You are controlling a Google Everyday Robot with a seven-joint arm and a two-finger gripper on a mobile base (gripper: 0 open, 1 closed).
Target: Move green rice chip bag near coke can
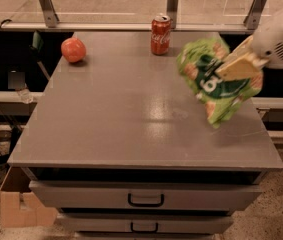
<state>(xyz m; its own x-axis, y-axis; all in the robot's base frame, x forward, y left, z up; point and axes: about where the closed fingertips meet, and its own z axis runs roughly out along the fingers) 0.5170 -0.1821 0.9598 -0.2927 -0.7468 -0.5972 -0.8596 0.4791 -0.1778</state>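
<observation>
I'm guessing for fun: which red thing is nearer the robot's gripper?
The coke can, the tall cylinder at the back; the round fruit sits far left. The gripper, at right, holds the green rice chip bag.

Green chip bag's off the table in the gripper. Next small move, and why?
Probably ease it a little toward the small red coke can while starting to lower. The gripper is shut on the crinkly light-green rice chip bag, which hangs above the grey table top off to the can's side, and bare surface shows next to the can.
</observation>
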